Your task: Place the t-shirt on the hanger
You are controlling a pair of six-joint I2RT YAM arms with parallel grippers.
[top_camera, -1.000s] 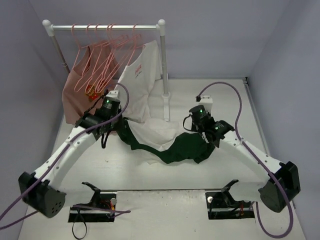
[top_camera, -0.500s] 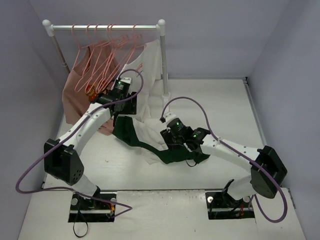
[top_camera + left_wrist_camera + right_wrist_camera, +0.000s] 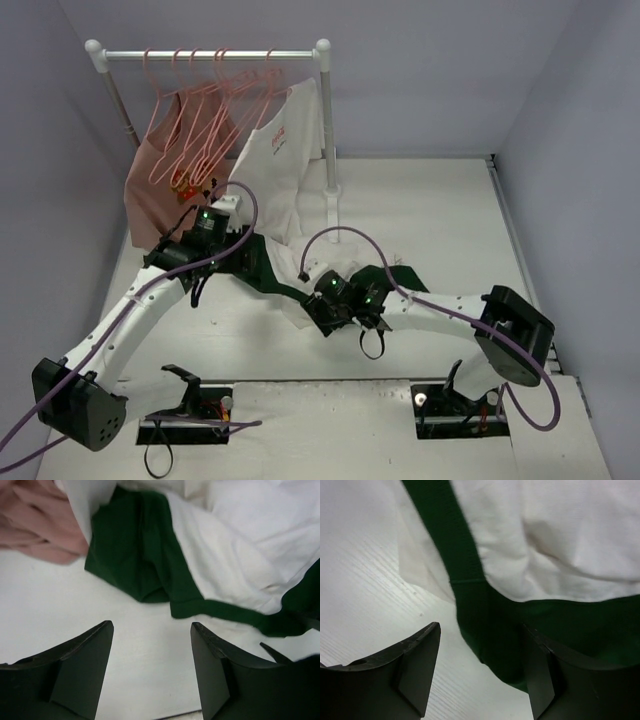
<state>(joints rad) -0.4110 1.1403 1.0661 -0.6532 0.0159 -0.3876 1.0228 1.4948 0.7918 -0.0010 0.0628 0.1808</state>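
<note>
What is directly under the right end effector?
Under the open right end effector lies the t-shirt, green band and white body, on the white table. Anything beneath the cloth is covered.

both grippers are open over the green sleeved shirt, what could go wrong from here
1. The t-shirt lies crumpled and folded over itself, so the right gripper may pinch several layers at once.
2. The salmon shirt lies right beside the green sleeve near the left gripper, which might grab both.
3. The pink hangers hang bunched together on the rail, so lifting one could snag its neighbours.
</note>
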